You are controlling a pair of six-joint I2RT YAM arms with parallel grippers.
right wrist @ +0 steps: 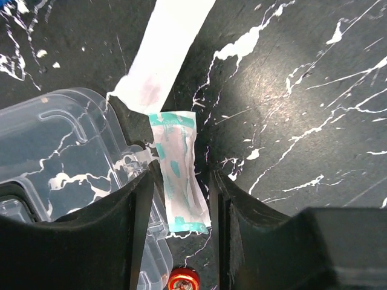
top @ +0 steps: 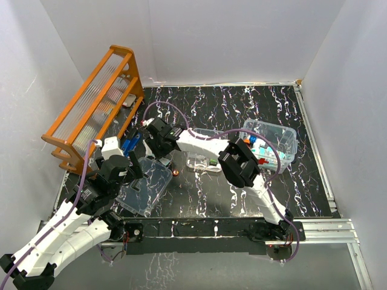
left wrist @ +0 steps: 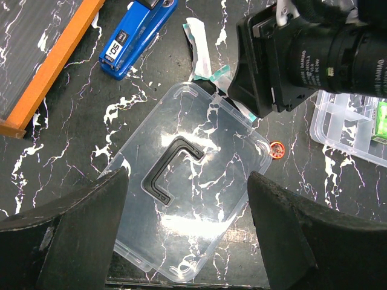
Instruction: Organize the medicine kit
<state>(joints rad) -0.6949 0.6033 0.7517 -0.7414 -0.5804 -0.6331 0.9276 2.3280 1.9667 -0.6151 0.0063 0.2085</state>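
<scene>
Nearest the arm bases, the left hand (left wrist: 190,175) hangs with its fingers spread wide and holding nothing, directly above the clear lid (left wrist: 181,205), which lies flat on the worktop (top: 314,181) with its dark handle up. Just beyond the lid's far corner, the right hand (right wrist: 180,181) straddles a teal-and-white packet (right wrist: 179,169) lying flat. The packet nearly fills the gap between the fingers, and I cannot tell whether they are pressing it yet. The likeliest slip is here. One finger sits against the lid's corner, so closing or lifting could snag that edge and shove the lid. The thin packet could also crumple or slide out, dragging along the long white packet (right wrist: 163,54) that touches its far end. The two hands are close enough to knock together. Further out, the compartmented tray (top: 202,160) sits mid-worktop. The clear box (top: 272,142), holding small items, stands toward the far right.
</scene>
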